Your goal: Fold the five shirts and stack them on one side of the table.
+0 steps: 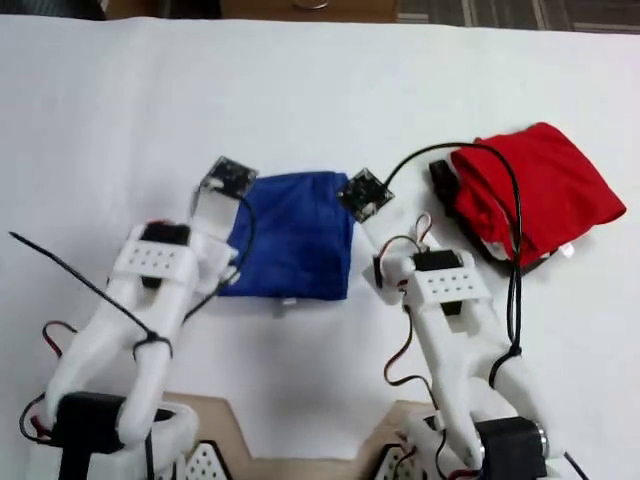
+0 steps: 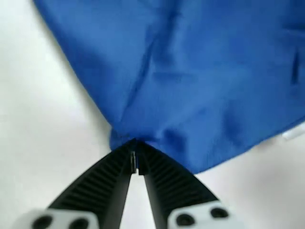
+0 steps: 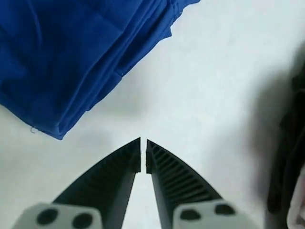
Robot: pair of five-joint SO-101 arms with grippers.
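Blue shirt (image 1: 295, 238) lies folded into a rough rectangle at the middle of the white table (image 1: 320, 90), between the two arms. Nearest the viewer in the high view, both arm bases sit at the table's near edge, left arm (image 1: 150, 290) and right arm (image 1: 455, 300) side by side. Left gripper (image 2: 135, 153): fingers pressed together right at the shirt's near corner, pinching it; the cloth puckers there and its creases run in toward the tips. A small white tag (image 2: 293, 134) sticks out from the shirt's near hem. Right gripper (image 3: 143, 155): fingers closed on each other, holding nothing, poised over bare table just beside the shirt's other side edge, not touching it. Layered folded edges of the blue cloth show in the right wrist view. Farther out and to the right, well apart from the blue shirt, a red shirt (image 1: 545, 185) sits bunched in a loose bundle. A dark cloth (image 1: 443, 180) pokes out from under its side facing the blue shirt. A black cable (image 1: 515, 215) from the right arm loops across the red bundle. Beyond all this the table runs bare to its far edge.
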